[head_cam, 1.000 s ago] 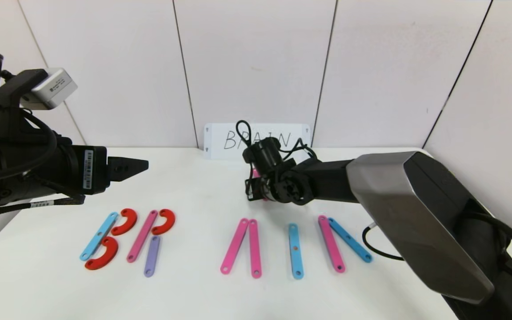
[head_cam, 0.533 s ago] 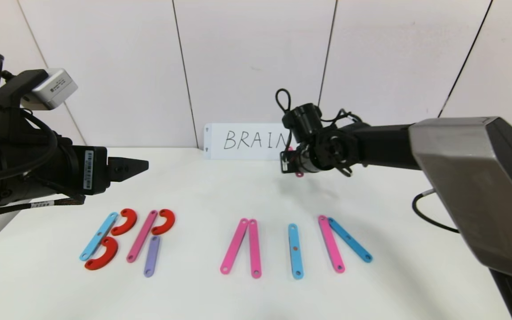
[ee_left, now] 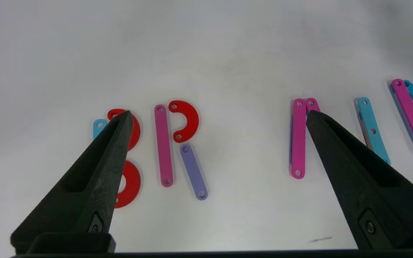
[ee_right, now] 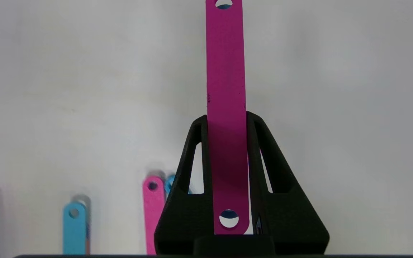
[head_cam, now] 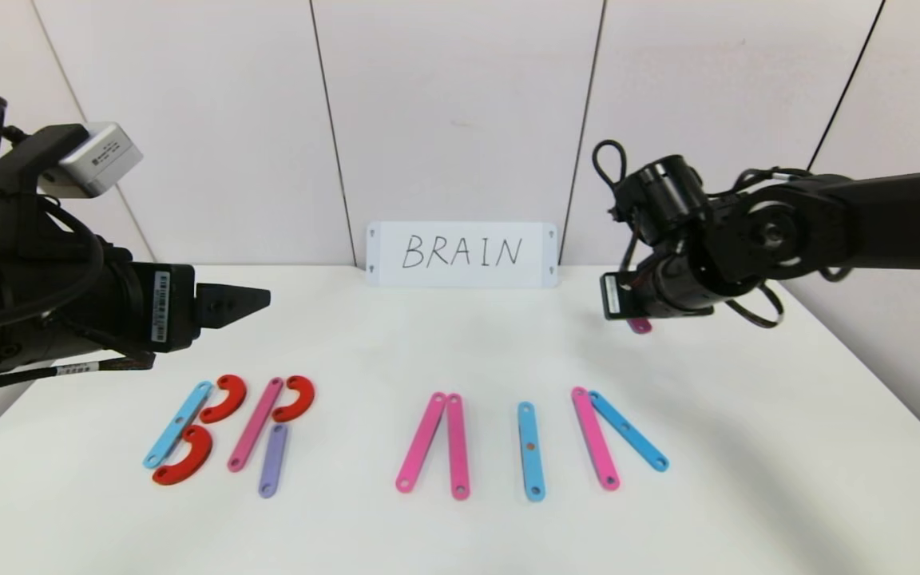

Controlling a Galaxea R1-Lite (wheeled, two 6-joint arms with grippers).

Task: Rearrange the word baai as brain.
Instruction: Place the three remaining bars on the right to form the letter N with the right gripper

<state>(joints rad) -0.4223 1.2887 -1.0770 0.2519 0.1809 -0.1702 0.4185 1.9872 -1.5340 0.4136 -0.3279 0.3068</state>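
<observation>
White card (head_cam: 461, 254) stands against the wall (head_cam: 452, 112).

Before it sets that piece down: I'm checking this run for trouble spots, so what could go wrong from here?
1. The right gripper pinches the pink strip with about half of its length jutting past the fingertips; it might swing or slip.
2. The N's pink strip and blue strip meet at their tops; a careless placement could knock them.
3. The A lacks a crossbar, so spacing could suffer.
</observation>
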